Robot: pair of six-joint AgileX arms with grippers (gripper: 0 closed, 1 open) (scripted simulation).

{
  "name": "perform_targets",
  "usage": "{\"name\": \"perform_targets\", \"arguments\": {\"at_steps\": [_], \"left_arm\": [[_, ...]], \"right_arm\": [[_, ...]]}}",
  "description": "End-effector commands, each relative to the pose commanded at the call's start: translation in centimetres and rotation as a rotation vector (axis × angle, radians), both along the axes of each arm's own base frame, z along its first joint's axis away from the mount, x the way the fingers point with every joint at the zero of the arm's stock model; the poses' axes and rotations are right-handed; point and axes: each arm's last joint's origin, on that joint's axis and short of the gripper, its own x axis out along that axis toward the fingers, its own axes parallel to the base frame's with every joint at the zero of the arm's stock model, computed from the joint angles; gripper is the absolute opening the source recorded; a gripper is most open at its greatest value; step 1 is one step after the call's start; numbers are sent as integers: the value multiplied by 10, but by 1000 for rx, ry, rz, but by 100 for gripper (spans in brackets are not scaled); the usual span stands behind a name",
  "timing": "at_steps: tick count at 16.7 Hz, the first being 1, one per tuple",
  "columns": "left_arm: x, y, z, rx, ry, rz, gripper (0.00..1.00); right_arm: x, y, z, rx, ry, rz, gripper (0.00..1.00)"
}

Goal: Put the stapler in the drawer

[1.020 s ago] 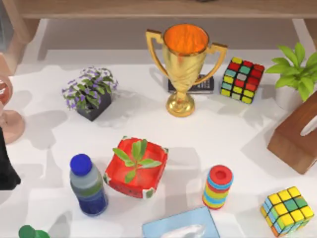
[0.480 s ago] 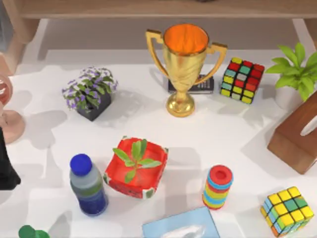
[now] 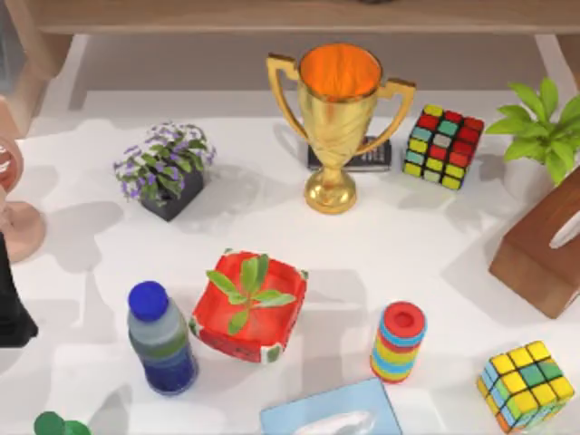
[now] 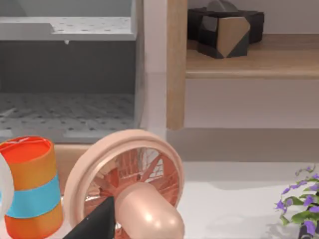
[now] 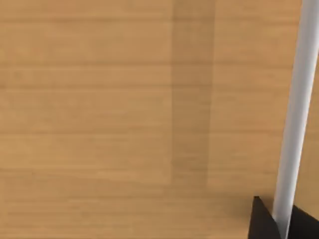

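White tabletop (image 3: 408, 236), top view: no change against both earlier frames. Every item sits where it was, and the left arm (image 3: 11, 308) is parked in the same place at the table's left edge.

Counts on the table:
- 2 Rubik's cubes: one (image 3: 442, 145) just right of the trophy, one (image 3: 526, 385) at the near right corner.
- 1 gold trophy (image 3: 337, 118), orange inside the cup, with 1 flat black item (image 3: 367, 156) touching or just behind its base.
- 3 potted plants: purple flowers (image 3: 165, 168) in a dark pot, red square planter (image 3: 249, 313) with a green sprig, leafy green plant (image 3: 542, 127) at the right edge.
- 2 tissue boxes: wooden one (image 3: 544, 254) on the right, blue one (image 3: 331, 417) at the near edge.
- 1 bottle (image 3: 161, 340) with a blue cap, just left of the red planter.
- 1 striped ring stack (image 3: 397, 342).
- 1 green-capped item (image 3: 59, 424), cut off at the near left.
- 1 pink fan (image 3: 14, 213), at the left edge.

Left wrist view: a dark part of the left gripper (image 4: 94, 225) is close to the fan, with an orange-and-blue can (image 4: 30, 186) beside it and a grey cabinet (image 4: 70, 74) behind. Wide or narrow: cannot tell.

Right wrist view: a dark part of the right gripper (image 5: 264, 221) sits by a white bar (image 5: 299, 109) against a wood panel (image 5: 99, 99). Cannot tell its state either.

Stapler location: cannot tell.
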Motion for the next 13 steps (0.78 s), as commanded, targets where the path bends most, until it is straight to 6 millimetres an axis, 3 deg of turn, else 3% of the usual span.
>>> {"name": "perform_targets", "arguments": {"at_steps": [7,13], "left_arm": [[0,0,0,0,0,0,100],[0,0,0,0,0,0,100]], "right_arm": [[32,1,1,0,0,0,0],[32,-1,0,2,2,-4,0]]}}
